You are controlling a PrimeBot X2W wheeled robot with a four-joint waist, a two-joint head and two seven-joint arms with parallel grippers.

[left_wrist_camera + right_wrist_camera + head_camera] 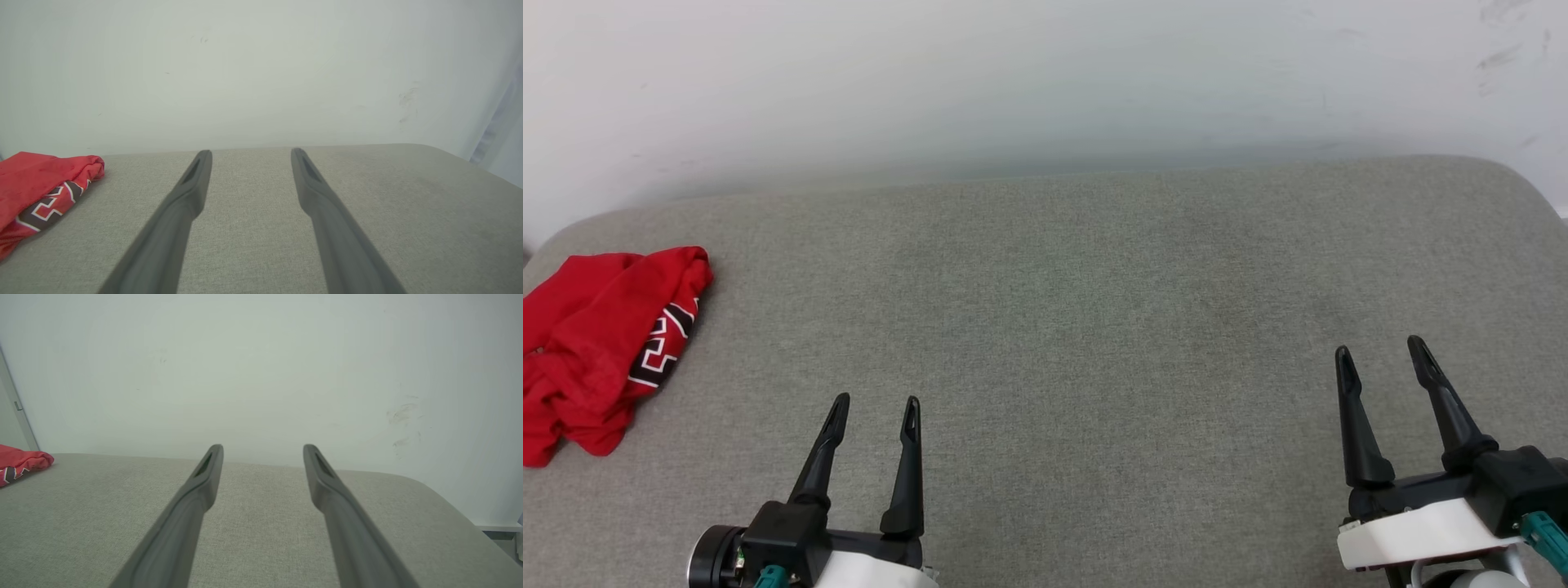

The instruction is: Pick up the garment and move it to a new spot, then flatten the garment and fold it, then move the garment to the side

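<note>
Grey woven cushion-type surface (1094,327) with rounded corners, pushed up against a plain white wall (1013,82) that's got a few dark scuff marks (1499,57) toward the right.

Head view gives you the full layout. The garment (596,343) sits crumpled in a red heap at the far left of the surface, with a bit of black-and-white print poking out, well apart from both arms. Left gripper (876,404) is at the bottom left and right gripper (1382,351) at the lower right, both with fingers spread wide and nothing between them.

Left wrist view catches the shirt's edge closer up, off to the left of the fingers, plus a pale bluish strip (498,122) at the right. Curtain maybe, can't tell.

Right wrist view has a small red corner of it far left, a grey frame edge (18,404) behind that, and the surface's right end dropping off toward a baseboard (496,528).
</note>
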